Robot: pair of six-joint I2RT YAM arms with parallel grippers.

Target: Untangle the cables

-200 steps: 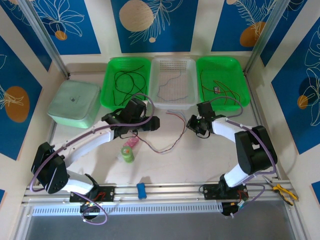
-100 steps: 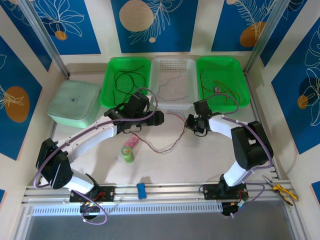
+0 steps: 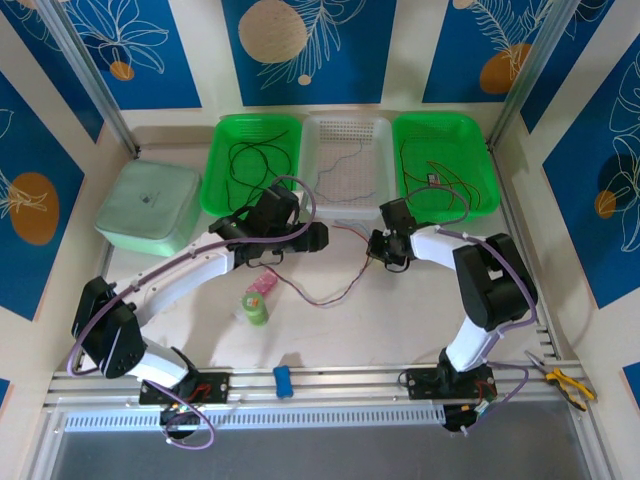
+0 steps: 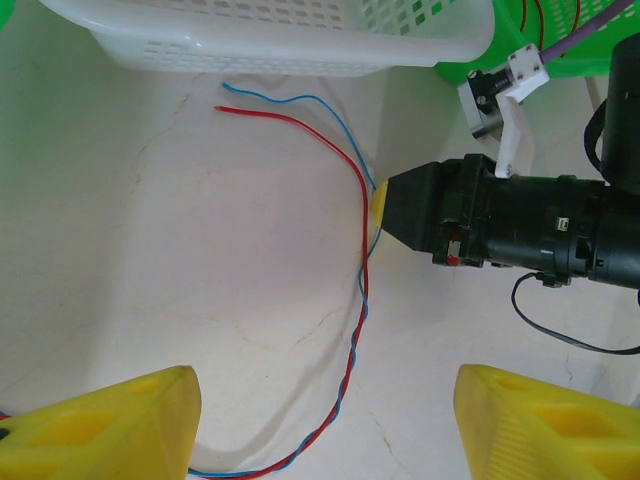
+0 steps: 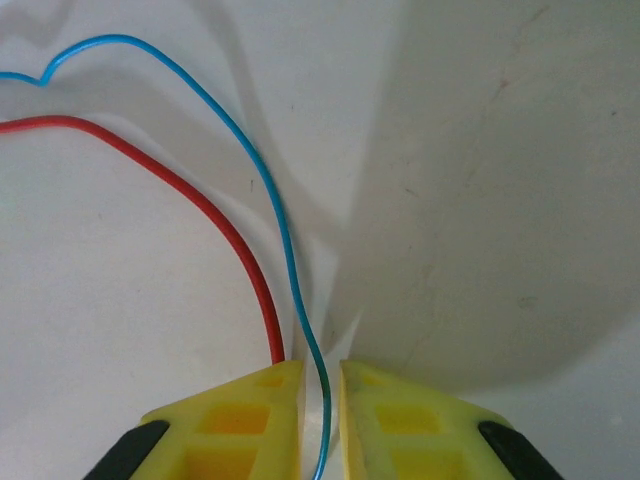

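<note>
While our right gripper [image 5: 320,374] straddles thin blue cable [image 4: 365,300] | left gripper [image 4: 325,388] agape | pale marbled tabletop [image 4: 150,230] | blue leaf-print walls [image 3: 310,50]

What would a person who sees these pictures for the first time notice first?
A red cable and a blue cable lie twisted together on the pale table between the arms. The right gripper straddles the blue one; the left gripper hangs open above. Behind, a white basket sits between two green trays, all holding more cables.

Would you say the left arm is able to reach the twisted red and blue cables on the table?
Probably yes: the left gripper is open above the cables, and nothing lies between them.
</note>
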